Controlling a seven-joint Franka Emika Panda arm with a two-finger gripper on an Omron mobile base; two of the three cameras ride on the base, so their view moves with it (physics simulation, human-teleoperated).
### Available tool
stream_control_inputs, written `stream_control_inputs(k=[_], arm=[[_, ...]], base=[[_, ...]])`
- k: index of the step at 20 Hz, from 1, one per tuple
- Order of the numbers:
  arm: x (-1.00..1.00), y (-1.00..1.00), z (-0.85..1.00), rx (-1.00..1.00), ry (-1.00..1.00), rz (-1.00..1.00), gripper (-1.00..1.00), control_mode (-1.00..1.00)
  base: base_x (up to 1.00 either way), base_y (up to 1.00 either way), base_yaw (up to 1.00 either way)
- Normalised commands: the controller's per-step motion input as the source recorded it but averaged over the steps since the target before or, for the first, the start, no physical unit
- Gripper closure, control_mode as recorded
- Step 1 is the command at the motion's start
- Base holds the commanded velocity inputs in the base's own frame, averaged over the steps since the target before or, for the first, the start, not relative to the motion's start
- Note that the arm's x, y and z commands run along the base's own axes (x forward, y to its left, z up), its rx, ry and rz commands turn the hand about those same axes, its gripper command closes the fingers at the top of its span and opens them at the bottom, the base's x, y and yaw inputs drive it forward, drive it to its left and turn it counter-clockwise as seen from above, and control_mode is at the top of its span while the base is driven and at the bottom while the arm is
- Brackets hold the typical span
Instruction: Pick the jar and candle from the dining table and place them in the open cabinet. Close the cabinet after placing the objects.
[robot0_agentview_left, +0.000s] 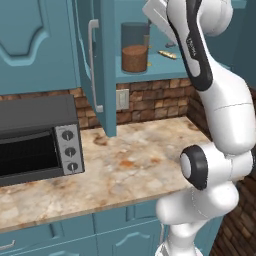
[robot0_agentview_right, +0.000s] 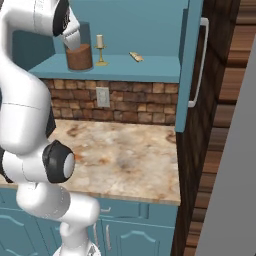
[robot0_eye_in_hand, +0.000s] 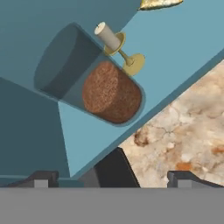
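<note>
1. Left base view: our white arm fills the near right side, rising from the lower right and reaching up to the cabinet (robot0_agentview_left: 107, 65). Its open teal door, with a long silver bar handle (robot0_agentview_left: 93, 65), hangs edge-on over the marbled counter (robot0_agentview_left: 135, 160). On the shelf inside stands the jar (robot0_agentview_left: 134, 47), clear glass with brown filling. A black toaster oven (robot0_agentview_left: 37, 140) sits on the counter at left.

2. Right base view: our arm again stands nearest, at left, with the hand up at the shelf. The jar (robot0_agentview_right: 79, 56) rests on the teal shelf, partly behind the hand. The candle (robot0_agentview_right: 100, 49) stands upright just beside it in its brass holder. A small yellowish item (robot0_agentview_right: 135, 56) lies further along. The other cabinet door (robot0_agentview_right: 187, 65) stands open at right.

3. Hand view: the two dark fingertips of our gripper (robot0_eye_in_hand: 116, 178) sit at the bottom, set wide apart with nothing between them. Beyond them the jar (robot0_eye_in_hand: 94, 76) and the candle (robot0_eye_in_hand: 117, 46) both stand on the shelf; whether they touch, we cannot tell.

4. Our judgement: both objects look placed, so closing the cabinet remains. To do it well, we should draw the hand straight back, clear of the jar, then push each door flat on its outer face until both shut.
</note>
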Motion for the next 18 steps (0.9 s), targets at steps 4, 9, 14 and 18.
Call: stream_control_inputs(k=[4, 9, 14, 18], arm=[[-0.85, -0.01, 0.01, -0.07, -0.04, -0.06, -1.00, -1.00], [-0.61, -0.09, -0.23, -0.10, -0.06, -0.03, -1.00, -1.00], [-0.99, -0.13, -0.01, -0.11, -0.13, -0.04, -1.00, -1.00], [-1.00, 0.02, 0.00, -0.22, -0.19, 0.00, -1.00, -1.00]], base=[[0.00, 0.00, 0.00], [0.00, 0.00, 0.00], [0.00, 0.00, 0.00], [0.00, 0.00, 0.00]])
